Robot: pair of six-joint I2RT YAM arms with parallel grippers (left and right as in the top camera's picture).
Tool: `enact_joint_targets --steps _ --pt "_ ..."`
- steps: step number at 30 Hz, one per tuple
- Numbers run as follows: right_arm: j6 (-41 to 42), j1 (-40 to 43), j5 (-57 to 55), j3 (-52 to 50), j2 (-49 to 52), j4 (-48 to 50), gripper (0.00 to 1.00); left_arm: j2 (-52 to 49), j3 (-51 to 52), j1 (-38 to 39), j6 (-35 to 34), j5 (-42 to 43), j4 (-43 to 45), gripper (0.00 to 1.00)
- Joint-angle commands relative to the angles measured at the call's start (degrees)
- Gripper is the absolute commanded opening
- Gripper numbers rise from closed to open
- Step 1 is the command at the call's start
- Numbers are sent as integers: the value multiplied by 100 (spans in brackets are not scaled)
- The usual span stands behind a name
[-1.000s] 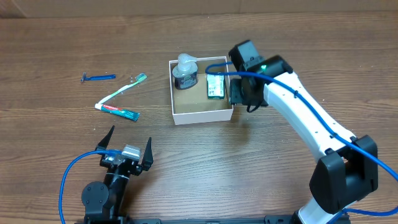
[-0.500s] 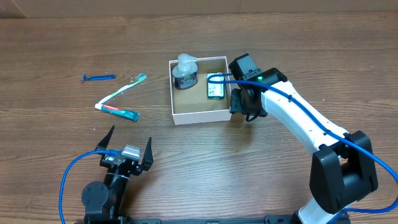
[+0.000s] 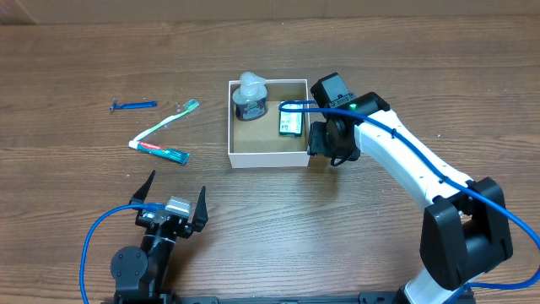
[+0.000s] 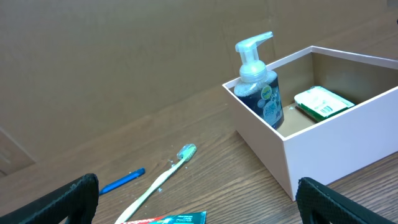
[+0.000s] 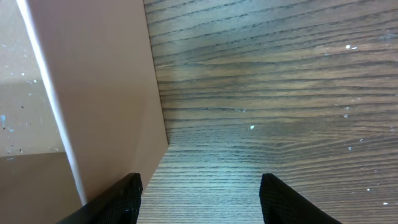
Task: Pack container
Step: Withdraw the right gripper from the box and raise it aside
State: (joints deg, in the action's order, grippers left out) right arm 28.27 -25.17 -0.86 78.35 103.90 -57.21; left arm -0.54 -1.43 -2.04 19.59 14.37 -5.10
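Observation:
The container [image 3: 268, 158] is a square white-walled box with a brown floor at the table's middle. It holds a soap pump bottle [image 3: 251, 97] and a green-and-white packet [image 3: 291, 123]. My right gripper [image 3: 318, 140] is open and empty, low, just outside the box's right wall near its front right corner. In the right wrist view the white wall [image 5: 102, 93] is beside the left finger of the gripper [image 5: 199, 202]. My left gripper [image 3: 170, 201] is open and empty near the front edge. The left wrist view shows the box [image 4: 336, 143], the bottle [image 4: 258, 87] and the packet [image 4: 323, 102].
A toothbrush [image 3: 167, 123], a toothpaste tube [image 3: 160, 152] and a blue razor [image 3: 133, 105] lie on the wood table left of the box. They also show in the left wrist view: toothbrush [image 4: 160, 179], tube [image 4: 171, 218], razor [image 4: 121, 182].
My right gripper has come toward the front along the box's right wall. The box has shifted a little left and now sits square to the table.

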Motion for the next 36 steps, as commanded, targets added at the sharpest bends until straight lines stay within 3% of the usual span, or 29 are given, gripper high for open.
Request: enact_joint_targets --steps 1,13,19,21,23,24,28,30,36 --pt "31 -2 173 -35 4 37 63 28 26 -52 -52 7 4 100" --pt "28 -2 459 -35 4 166 63 28 26 -52 -52 7 4 100" --pt "-35 214 -372 -11 4 212 67 28 26 -52 -52 7 4 100" --pt "-144 490 -422 44 4 367 72 28 26 -52 -52 7 4 100" --pt "-144 962 -516 87 4 562 87 28 26 -52 -50 7 4 100" --pt "-144 1228 -588 87 4 651 100 28 26 -52 -52 7 4 100" --pt "-144 2326 -1311 87 4 1023 100 28 26 -52 -39 2 7 100" --pt "-144 2796 -1565 87 4 1165 100 28 26 -52 308 -129 4 100" --pt "-144 3694 -1449 85 4 1228 100 28 26 -52 358 -101 9 100"
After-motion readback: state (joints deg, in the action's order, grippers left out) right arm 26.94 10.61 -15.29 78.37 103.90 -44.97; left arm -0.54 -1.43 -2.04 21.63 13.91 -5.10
